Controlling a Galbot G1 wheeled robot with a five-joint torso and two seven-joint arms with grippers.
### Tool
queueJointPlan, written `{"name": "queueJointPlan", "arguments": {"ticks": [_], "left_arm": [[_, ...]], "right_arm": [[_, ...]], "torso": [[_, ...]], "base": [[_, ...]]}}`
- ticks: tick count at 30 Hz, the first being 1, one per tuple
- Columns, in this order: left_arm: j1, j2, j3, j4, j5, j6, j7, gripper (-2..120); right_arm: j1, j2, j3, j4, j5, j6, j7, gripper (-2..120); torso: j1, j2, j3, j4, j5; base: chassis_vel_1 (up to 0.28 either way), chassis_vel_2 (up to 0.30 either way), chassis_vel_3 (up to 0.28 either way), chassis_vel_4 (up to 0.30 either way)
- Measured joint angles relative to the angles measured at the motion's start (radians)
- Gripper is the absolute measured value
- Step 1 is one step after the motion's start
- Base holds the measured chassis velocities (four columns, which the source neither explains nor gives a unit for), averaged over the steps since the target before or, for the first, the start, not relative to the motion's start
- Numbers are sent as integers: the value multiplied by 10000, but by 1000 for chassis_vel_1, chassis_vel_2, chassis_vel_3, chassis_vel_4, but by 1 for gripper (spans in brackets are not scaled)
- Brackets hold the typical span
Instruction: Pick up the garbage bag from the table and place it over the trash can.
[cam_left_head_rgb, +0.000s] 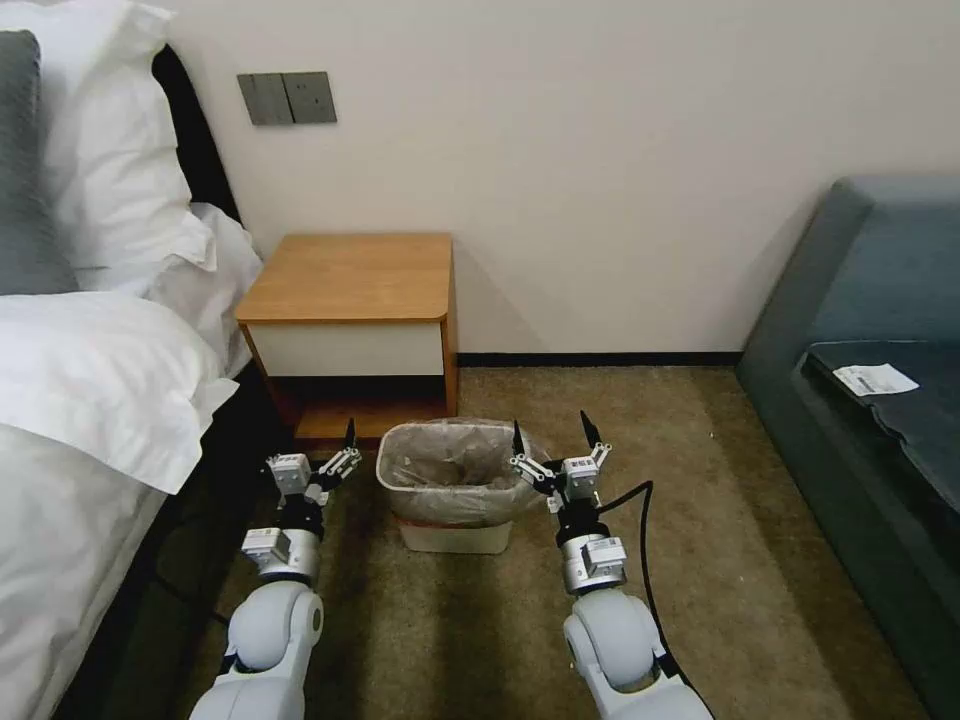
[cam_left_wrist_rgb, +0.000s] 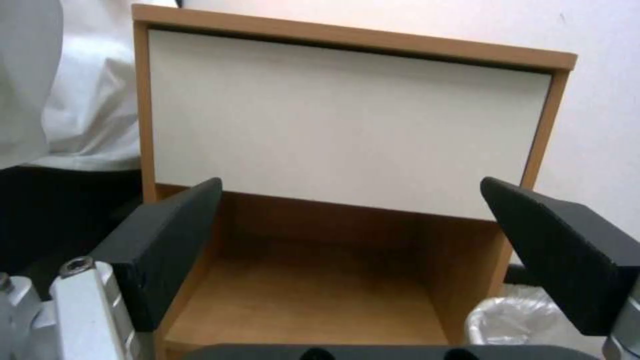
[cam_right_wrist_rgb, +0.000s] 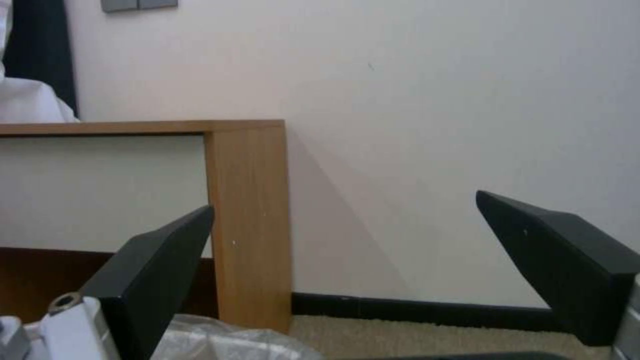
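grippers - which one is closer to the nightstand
The left gripper: it hangs open beside the nightstand's lower shelf, while the right gripper, also open, sits across the trash can.

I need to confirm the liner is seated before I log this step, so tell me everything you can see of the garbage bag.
The garbage bag is thin, crinkly, translucent greyish plastic. It lines the inside of the cream-white trash can and folds out over its rim, hanging partway down the sides. The mouth is open and wrinkled. The can stands on the carpet in front of the nightstand. The left gripper and right gripper sit open on either side, neither gripping the plastic.
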Motion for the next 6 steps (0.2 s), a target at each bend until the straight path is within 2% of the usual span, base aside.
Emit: {"name": "queueJointPlan", "arguments": {"ticks": [6], "left_arm": [[0,0,0,-6,-1,4,-5,97]], "right_arm": [[1,0,-4,3,3,-3,0,100]], "torso": [[0,0,0,0,0]], "base": [[0,0,0,0]]}}
